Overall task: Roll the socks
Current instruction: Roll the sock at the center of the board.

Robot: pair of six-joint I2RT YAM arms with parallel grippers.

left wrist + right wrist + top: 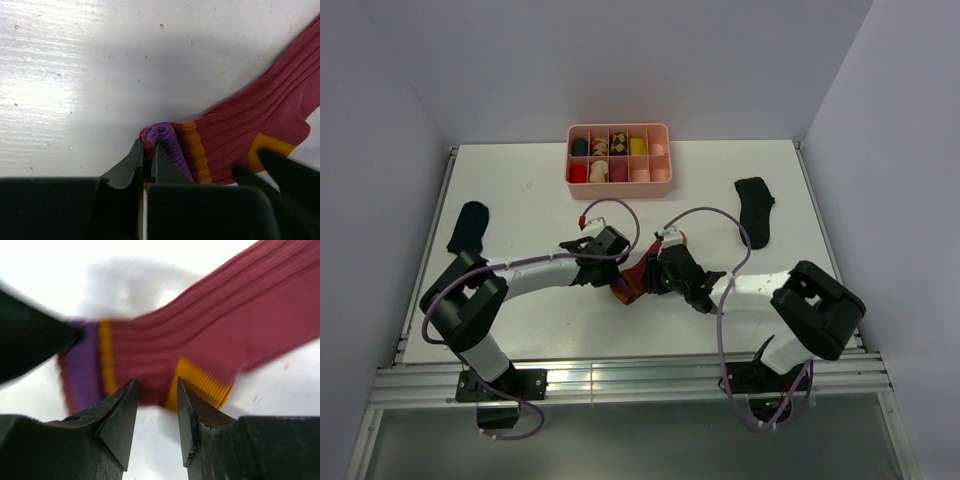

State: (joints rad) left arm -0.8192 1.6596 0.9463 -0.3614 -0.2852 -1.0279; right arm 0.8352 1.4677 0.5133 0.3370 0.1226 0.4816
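The white table [530, 330] fills the top view. The two arms bend in from 7 and 5 o'clock and meet near its middle. The left arm [535, 275] and the right arm [760, 290], with their looping cables, cover most of what lies between them. At 12 o'clock, against the far edge, sits the pink divided tray [660, 185], with small rolled items in its compartments. It is well apart from the work.

One black sock [468, 227] lies at 9 o'clock near the left edge, and a second black sock [755, 208] lies at 2 o'clock. Both are flat and neither is touched.

The striped sock [632, 280] is at the table's centre, wedged between the two wrists, so only a patch of maroon, orange and purple shows from above. Its long axis runs roughly from 7 to 1 o'clock there. In the left wrist view the sock [250, 120] stretches away toward 2 o'clock. Its purple end with an orange band is nearest the camera, and an orange heel patch sits on its lower edge.

The left gripper [147, 150] is pressed together – its fingers pinch the bunched purple end, which bulges up just above the tips.

The right gripper [156, 387] stands spread, with a clear gap between its fingers. Its tips are at the sock's [200, 335] near edge, by the orange heel patch. This view is blurred, so I cannot tell whether they touch the fabric.
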